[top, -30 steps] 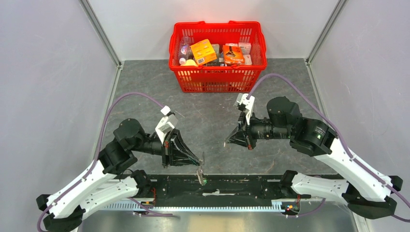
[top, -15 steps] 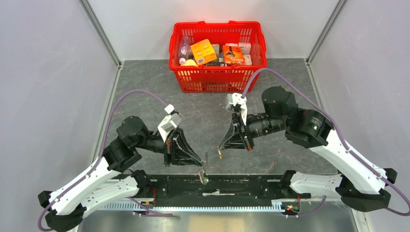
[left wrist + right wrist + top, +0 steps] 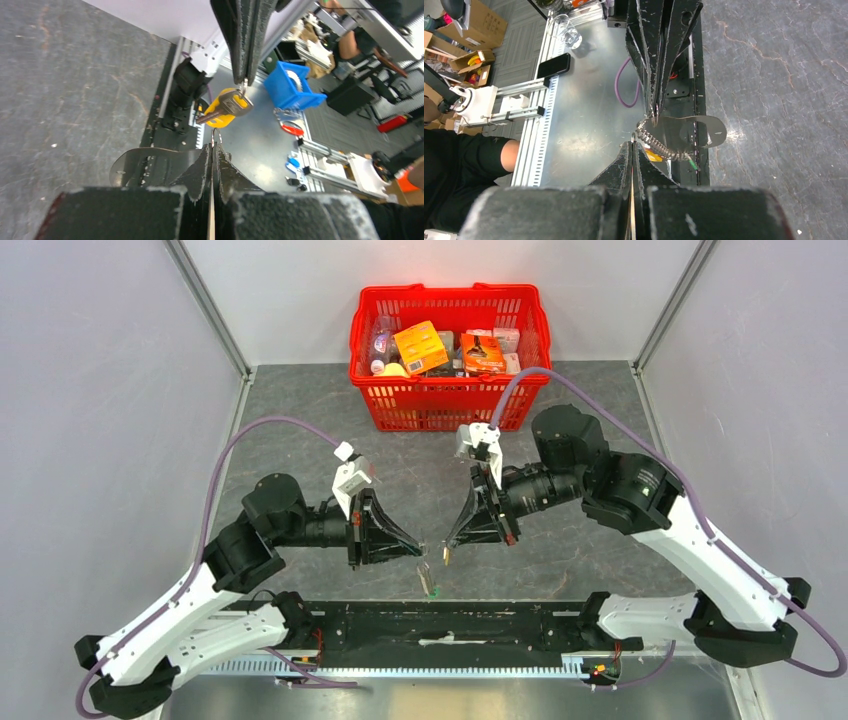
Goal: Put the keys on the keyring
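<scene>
The left gripper point(image 3: 421, 547) was pressed shut on the keyring point(image 3: 659, 147), which hung from its tips over the near part of the table point(image 3: 300, 440), a small green tip point(image 3: 435, 591) at its low end. The right gripper point(image 3: 446, 548) — tip to tip with the left, just apart — pinched the yellow key point(image 3: 226, 106), dangling below its closed fingers.

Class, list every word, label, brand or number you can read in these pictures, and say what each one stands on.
No text can be read in any view.
Orange box in the red basket: print too small to read.
Orange packet beside it: print too blurred to read.
Yellow key: no marking can be made out.
</scene>
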Controlling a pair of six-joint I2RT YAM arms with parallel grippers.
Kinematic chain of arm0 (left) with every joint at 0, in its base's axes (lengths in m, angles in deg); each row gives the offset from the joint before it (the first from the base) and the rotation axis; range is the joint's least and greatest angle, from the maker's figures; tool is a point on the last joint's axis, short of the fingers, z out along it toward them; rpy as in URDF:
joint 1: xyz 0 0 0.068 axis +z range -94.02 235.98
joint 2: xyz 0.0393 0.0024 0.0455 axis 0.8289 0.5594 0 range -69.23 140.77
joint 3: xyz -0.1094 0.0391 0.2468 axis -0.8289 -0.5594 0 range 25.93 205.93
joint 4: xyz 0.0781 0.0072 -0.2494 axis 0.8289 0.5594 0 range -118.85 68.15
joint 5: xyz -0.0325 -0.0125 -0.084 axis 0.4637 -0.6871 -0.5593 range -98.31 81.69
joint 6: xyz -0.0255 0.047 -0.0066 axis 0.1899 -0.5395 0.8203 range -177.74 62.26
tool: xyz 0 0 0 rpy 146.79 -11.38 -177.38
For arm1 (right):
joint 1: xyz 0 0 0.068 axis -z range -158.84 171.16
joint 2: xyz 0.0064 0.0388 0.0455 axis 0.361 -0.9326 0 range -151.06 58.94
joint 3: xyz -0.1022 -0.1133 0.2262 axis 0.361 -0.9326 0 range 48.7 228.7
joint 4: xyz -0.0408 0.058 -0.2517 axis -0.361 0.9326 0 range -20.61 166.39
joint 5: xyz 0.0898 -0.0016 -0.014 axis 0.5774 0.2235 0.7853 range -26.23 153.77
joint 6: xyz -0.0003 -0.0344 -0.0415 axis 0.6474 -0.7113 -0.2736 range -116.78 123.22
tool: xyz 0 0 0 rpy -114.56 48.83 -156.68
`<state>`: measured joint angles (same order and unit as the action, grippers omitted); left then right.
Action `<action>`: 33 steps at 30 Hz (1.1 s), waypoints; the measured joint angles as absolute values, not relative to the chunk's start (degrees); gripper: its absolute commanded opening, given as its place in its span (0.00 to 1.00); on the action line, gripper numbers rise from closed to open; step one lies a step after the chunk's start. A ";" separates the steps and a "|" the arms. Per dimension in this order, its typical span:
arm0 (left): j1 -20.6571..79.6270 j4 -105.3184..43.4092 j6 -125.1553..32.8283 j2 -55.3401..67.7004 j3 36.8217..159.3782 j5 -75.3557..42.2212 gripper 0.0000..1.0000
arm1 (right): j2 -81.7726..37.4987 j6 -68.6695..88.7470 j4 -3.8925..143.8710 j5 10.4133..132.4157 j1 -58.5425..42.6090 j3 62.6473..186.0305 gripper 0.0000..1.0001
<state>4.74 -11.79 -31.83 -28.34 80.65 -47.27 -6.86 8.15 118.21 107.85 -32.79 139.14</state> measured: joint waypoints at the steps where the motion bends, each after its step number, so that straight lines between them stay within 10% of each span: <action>1: 4.74 -10.92 -32.31 -28.58 80.93 -45.69 0.02 | -7.58 8.33 118.36 107.67 -32.77 139.82 0.00; 33: 4.74 1.43 -39.07 -29.15 83.75 -29.23 0.02 | -21.92 12.70 121.40 99.74 -35.00 148.19 0.00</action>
<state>4.74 1.43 -39.07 -29.15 83.75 -29.23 -21.92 12.70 121.40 99.74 -35.00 148.19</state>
